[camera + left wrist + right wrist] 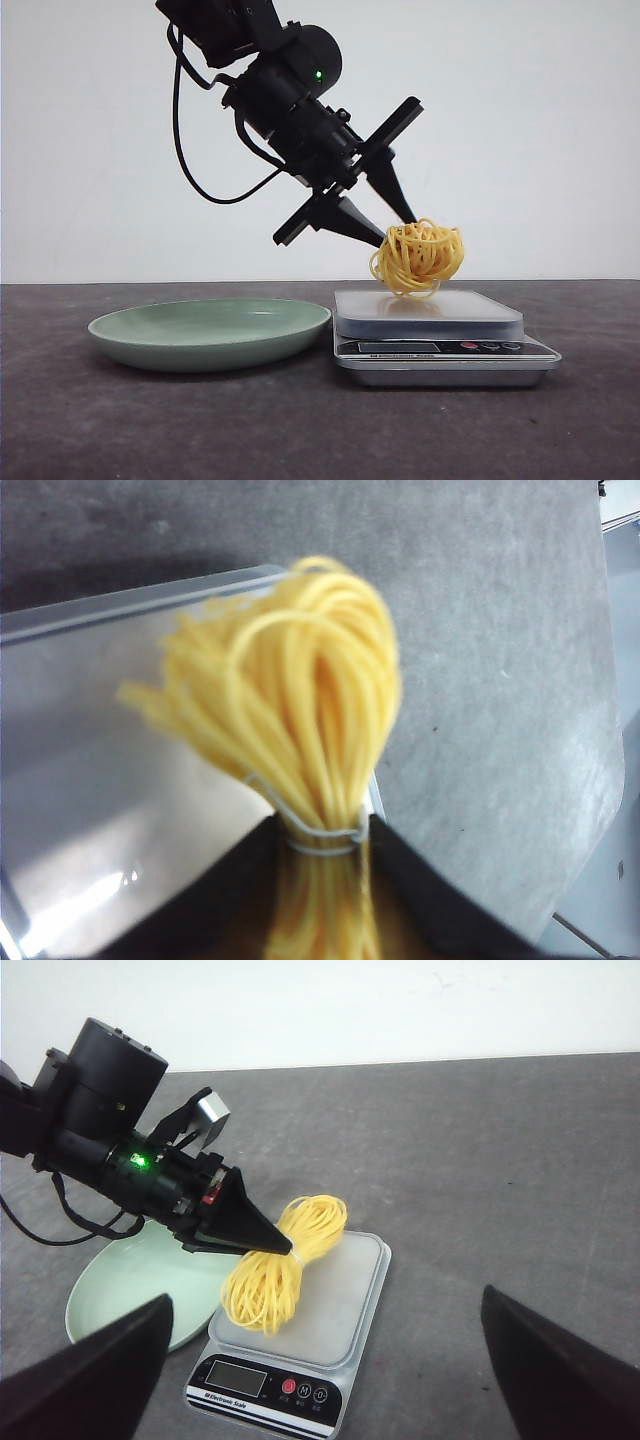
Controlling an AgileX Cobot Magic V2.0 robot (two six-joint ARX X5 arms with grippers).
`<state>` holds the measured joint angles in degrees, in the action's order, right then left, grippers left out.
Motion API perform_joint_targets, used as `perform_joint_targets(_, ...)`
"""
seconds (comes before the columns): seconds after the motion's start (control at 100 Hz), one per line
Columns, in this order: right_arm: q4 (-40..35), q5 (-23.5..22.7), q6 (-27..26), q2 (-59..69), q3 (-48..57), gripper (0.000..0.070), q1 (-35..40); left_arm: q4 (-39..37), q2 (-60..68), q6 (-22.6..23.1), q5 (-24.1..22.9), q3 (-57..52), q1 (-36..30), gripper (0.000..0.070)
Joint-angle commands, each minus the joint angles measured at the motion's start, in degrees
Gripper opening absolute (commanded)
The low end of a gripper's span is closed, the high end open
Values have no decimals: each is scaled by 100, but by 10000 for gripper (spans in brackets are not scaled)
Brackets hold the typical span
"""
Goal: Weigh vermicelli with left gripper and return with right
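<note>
The vermicelli [418, 257] is a yellow nest tied with a thin white band. My left gripper [397, 228] is opening to release the vermicelli just above the scale's platform [428, 303]. In the left wrist view the strands [300, 680] run up from between the two black fingers [220, 900], over the shiny platform [90, 780]. In the right wrist view the left gripper [283, 1245] releases the nest [280, 1265] over the scale [330, 1310]. My right gripper [325, 1360] is open and empty, above and in front of the scale.
A pale green plate [210, 333] lies empty just left of the scale; it also shows in the right wrist view [130, 1280]. The scale's display and buttons [440, 348] face the front. Dark grey table [300, 430] all around, white wall behind.
</note>
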<state>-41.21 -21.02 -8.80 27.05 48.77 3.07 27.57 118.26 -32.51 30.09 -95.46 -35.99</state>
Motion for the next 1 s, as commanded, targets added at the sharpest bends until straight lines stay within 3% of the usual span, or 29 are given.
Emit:
perform_joint_targets(0.0, 44, -2, 52, 20, 116, 622, 20, -48, 98, 76, 11, -155, -35, 272)
perform_joint_targets(0.24, -2, -7, 52, 20, 118, 622, 20, -31, 39, 111, 35, -155, -13, 280)
perform_joint_targets(0.57, -63, -7, 52, 20, 118, 622, 20, 46, -1255, 654, -94, -157, 365, 278)
perform_joint_targets(0.76, -92, -7, 52, 20, 118, 622, 20, 382, -2774, 1366, -835, -157, 529, 277)
perform_joint_targets(0.99, -94, -2, 55, 20, 118, 622, 20, 1279, -4728, 2332, -2420, -157, 525, 277)
